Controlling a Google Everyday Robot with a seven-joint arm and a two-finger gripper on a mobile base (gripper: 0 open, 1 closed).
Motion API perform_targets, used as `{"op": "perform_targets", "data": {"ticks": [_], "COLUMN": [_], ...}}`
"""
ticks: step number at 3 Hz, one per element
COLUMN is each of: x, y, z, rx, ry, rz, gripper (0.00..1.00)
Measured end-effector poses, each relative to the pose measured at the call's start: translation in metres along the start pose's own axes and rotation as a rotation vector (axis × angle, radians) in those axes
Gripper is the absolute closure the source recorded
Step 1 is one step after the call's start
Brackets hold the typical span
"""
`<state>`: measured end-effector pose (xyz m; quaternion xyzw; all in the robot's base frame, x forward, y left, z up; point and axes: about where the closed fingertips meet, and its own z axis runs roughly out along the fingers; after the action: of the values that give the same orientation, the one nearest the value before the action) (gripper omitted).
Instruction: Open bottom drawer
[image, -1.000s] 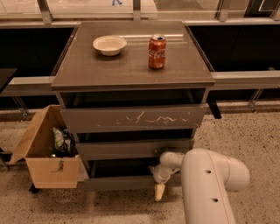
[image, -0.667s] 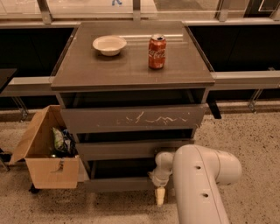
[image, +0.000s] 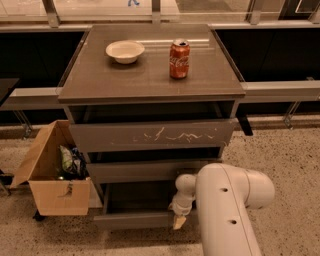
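At the foot of the counter (image: 100, 82), the bottom drawer (image: 132, 220) stands pulled out, its dark inside showing. The white arm's pincer (image: 178, 220) hangs at the counter's base, against that drawer's front edge; whether it pinches anything I cannot tell. A Coca-Cola can (image: 179, 59) and a white bowl (image: 125, 51) sit on the counter.

Arm (image: 227, 215): single, white, smooth moulded shell with a soft sheen.
Main link: thick cylinder, the widest part of the body in view. Two small dark round recesses (image: 224, 189) sit one above the other along its face.
Elbow cap (image: 257, 189): rounded white dome.
Wrist joint (image: 185, 183): smaller white knuckle, narrowing into a short white neck.
Pincer (image: 178, 221): pale tan tip at the arm's far end, low in the view, at the front of the bottom drawer (image: 135, 220).
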<state>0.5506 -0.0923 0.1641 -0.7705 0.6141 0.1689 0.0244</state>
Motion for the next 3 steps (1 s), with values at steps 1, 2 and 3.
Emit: {"op": "perform_targets", "data": {"ticks": [1, 2, 3], "x": [-0.0005, -0.0007, -0.0004], "y": [0.0146, 0.0165, 0.0231], "z": [-0.0041, -0.0037, -0.0033], "rx": [0.020, 0.020, 0.025], "ry": [-0.007, -0.007, -0.019], "rz": [0.008, 0.008, 0.014], "gripper": [0.80, 1.00, 1.00]}}
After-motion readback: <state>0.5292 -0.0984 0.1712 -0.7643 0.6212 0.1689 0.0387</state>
